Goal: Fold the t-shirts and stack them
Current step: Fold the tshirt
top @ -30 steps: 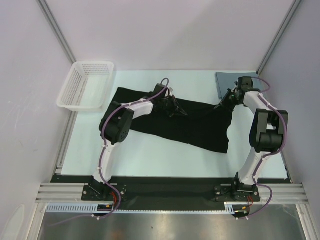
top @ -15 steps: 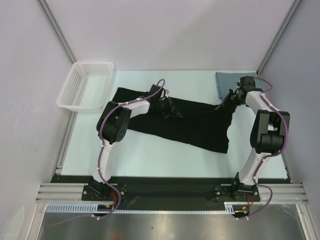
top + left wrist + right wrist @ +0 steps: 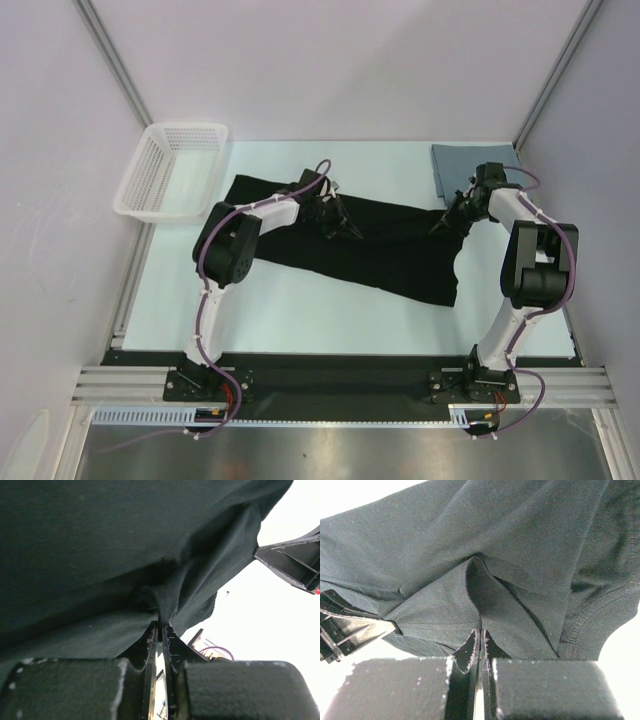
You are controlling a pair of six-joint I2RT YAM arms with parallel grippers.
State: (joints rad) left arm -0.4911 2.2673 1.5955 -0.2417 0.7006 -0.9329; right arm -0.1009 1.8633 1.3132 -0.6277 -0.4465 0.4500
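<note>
- Since a second ago, the left arm's elbow is swinging out toward the basket side, and the right gripper is sliding a little nearer to me along the cloth.
- I am watching the black shirt lying spread across the middle of the table, running from the far left down toward the near right.
- The left gripper is reaching onto the middle of the shirt. The right gripper is sitting on the shirt's far right corner, well apart from the left one.
- On the left wrist view, the left gripper is showing its jaws nearly together, with only a sliver of light between them. A tuck of black cloth is gathering right at the tips, so I am reading it as pinching the shirt.
- On the right wrist view, the right gripper is standing closed, and a raised fold of the black shirt is running straight into its tips — it is gripping the cloth. A stitched hem is curving along the right of that view.
- The grey-blue shirt is lying folded at the far right corner of the table, with the right arm crossing over part of it, so I am not telling whether it touches the black one.
- The basket is resting off the table's far left corner, tilted, apart from both shirts.
</note>
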